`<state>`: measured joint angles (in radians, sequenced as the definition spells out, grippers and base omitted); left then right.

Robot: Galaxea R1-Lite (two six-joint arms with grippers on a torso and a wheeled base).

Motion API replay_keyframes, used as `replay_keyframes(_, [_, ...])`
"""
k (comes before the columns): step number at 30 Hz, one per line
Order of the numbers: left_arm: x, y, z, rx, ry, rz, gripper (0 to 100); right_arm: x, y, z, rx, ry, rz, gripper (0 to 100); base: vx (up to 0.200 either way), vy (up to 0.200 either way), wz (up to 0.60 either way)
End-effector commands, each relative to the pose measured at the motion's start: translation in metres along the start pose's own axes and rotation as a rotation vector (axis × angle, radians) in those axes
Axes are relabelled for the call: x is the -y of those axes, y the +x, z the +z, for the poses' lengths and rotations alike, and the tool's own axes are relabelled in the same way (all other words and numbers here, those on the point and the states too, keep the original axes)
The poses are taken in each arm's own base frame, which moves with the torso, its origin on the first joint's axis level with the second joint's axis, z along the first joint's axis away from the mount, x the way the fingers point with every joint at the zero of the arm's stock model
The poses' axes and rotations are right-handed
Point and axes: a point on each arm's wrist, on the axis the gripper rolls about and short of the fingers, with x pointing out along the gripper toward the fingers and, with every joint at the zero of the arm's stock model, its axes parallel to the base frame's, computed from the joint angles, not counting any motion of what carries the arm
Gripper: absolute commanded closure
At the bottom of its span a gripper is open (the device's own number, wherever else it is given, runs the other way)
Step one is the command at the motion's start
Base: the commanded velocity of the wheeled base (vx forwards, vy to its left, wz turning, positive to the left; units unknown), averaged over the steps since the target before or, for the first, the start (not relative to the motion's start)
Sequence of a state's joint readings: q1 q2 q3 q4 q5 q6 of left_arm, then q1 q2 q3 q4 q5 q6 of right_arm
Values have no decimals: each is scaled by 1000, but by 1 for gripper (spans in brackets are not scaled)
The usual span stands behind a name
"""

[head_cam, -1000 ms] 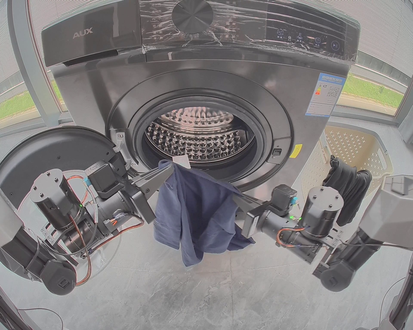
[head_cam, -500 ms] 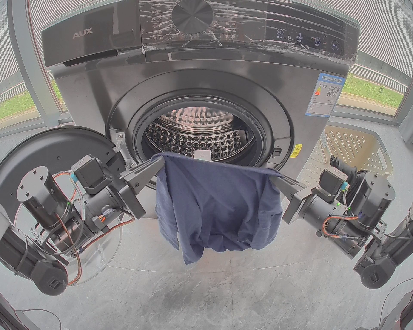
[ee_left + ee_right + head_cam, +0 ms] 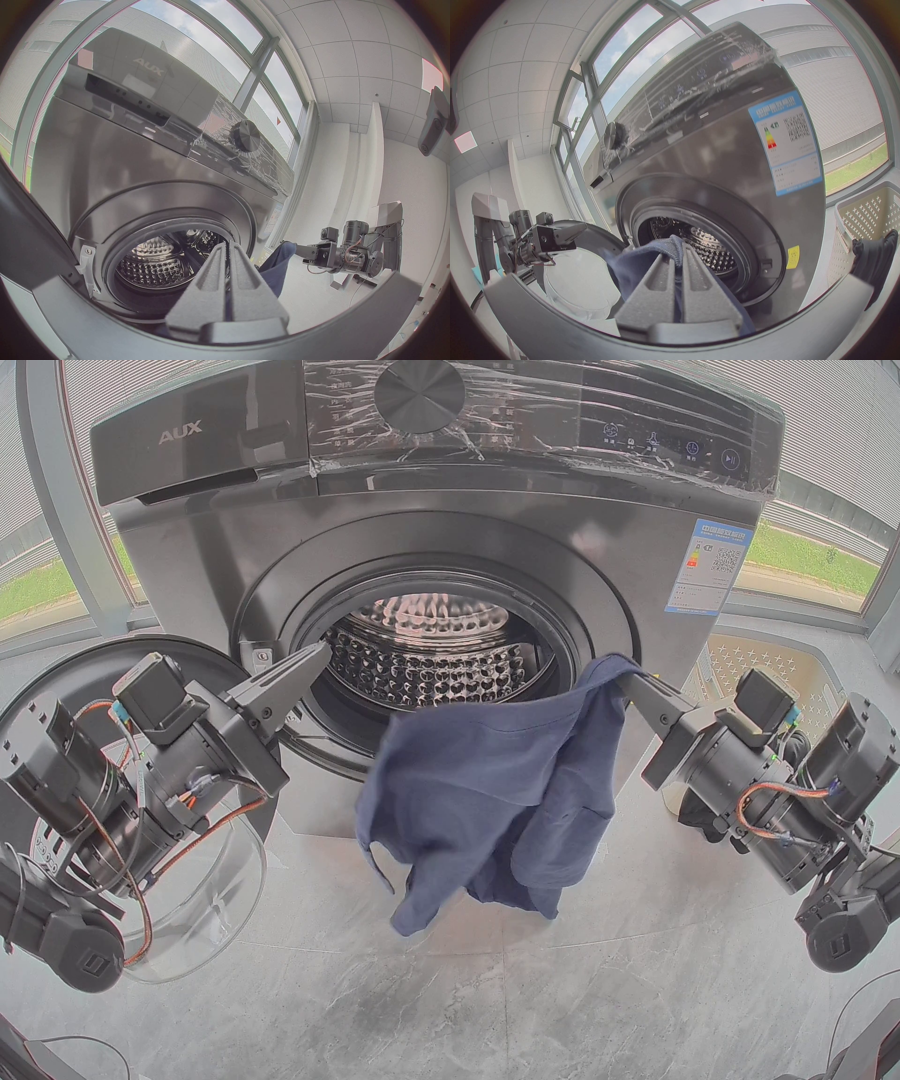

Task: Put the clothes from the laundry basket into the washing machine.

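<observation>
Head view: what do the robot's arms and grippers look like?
Both arms are black and dark grey, built from cylindrical joint housings with screw-dotted end caps. Orange-red cables loop outside each forearm. A black boxy module with a teal plug sits on each wrist. The left gripper and right gripper have grey, wedge-shaped fingers tapering to a point.

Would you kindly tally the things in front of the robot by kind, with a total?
Garments: 2, the blue garment and the black garment
Washing machine: 1
Laundry basket: 1
Pincers: 2, the left pincer and the right pincer
Total: 6
</observation>
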<state>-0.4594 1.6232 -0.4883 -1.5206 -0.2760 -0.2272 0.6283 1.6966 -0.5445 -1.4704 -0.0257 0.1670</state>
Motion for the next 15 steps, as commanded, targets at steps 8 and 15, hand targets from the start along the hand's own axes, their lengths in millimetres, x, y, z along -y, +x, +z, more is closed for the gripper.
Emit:
replay_keyframes(8, [-3, 0, 1, -2, 4, 8, 100, -2, -4, 12, 39, 1, 7, 100, 0, 0, 0])
replay_keyframes(15, [6, -3, -34, -128, -48, -26, 100, -2, -3, 11, 36, 5, 10, 100, 0, 0, 0])
